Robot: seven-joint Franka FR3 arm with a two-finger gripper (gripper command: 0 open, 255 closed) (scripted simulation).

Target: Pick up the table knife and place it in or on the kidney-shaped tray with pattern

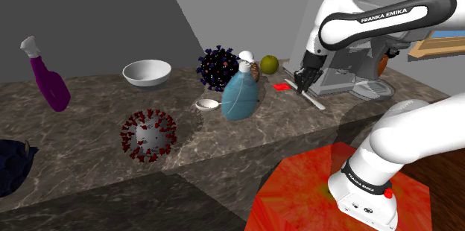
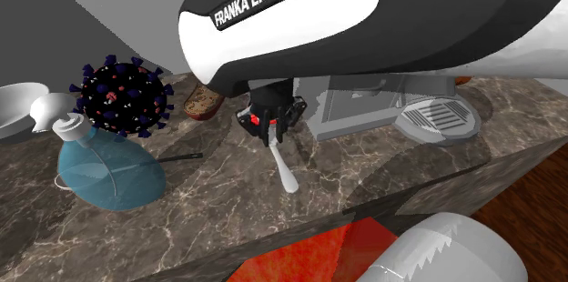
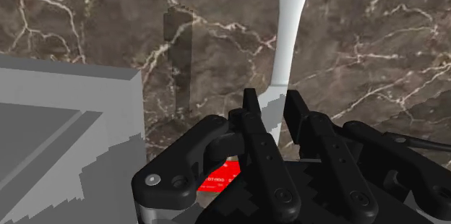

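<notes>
My black gripper (image 1: 304, 80) (image 2: 270, 127) (image 3: 273, 108) is shut on the table knife (image 1: 316, 102) (image 2: 285, 169) (image 3: 292, 27), a plain white one. The knife sticks out past the fingertips (image 3: 252, 113) and slants down over the dark marble counter (image 1: 89, 159). Its shadow falls apart from it on the stone, so it hangs slightly above the surface. A small red object (image 1: 281, 86) (image 2: 248, 118) lies on the counter just beside the gripper. A small pale shallow dish (image 1: 208, 104) sits beside the blue bottle (image 1: 242, 95); I cannot tell whether it is the patterned tray.
A grey machine (image 1: 344, 73) (image 2: 382, 107) (image 3: 65, 114) stands close behind the gripper. Along the counter are a dark spiky ball (image 1: 218, 67), an olive ball (image 1: 269, 64), a white bowl (image 1: 147, 71), a purple spray bottle (image 1: 48, 80) and a grey-red spiky ball (image 1: 149, 134).
</notes>
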